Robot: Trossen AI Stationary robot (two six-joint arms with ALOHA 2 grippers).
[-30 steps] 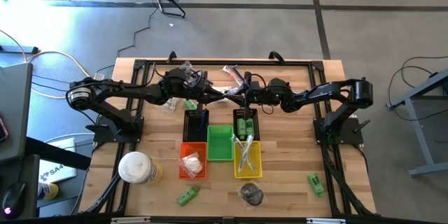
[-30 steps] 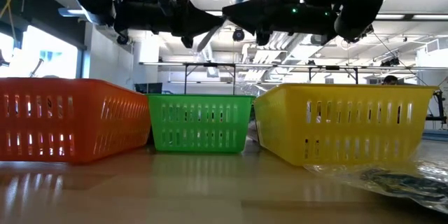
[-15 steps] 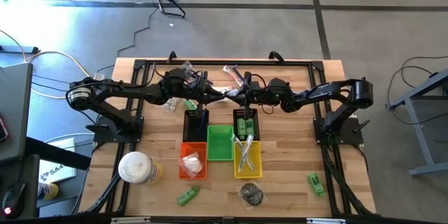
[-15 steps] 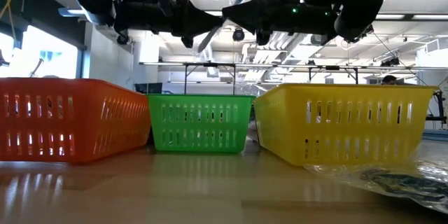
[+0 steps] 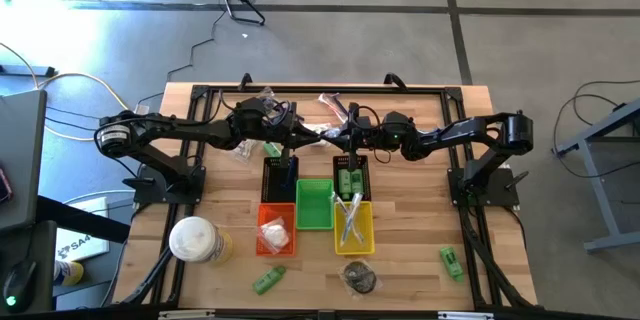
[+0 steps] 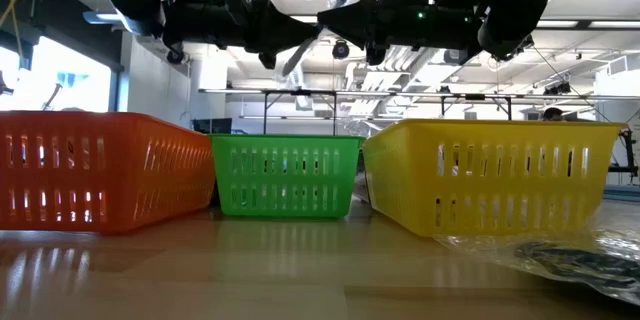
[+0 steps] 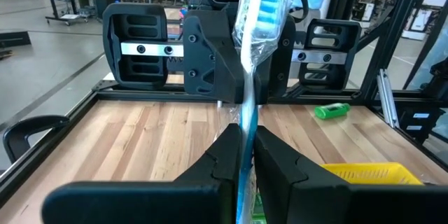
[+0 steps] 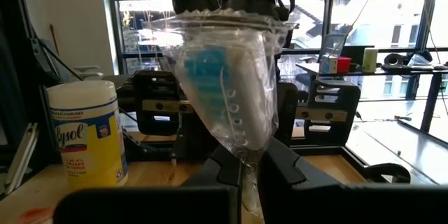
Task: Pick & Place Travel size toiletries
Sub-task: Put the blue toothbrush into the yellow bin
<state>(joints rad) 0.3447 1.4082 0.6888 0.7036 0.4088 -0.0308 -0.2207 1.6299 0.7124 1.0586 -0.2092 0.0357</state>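
Wooden table with black frame rails along the edges. Five small baskets clustered mid-table: two black ones at the back, green between and just in front, orange and yellow nearest the front edge. Same orange, green, yellow row at table height. White-and-yellow Lysol wipes canister standing left of orange; also. Grey floor around, cables at left.

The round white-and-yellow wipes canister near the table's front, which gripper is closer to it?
Left. The left gripper is above the black basket, diagonally behind the canister. The right gripper is farther across the table.
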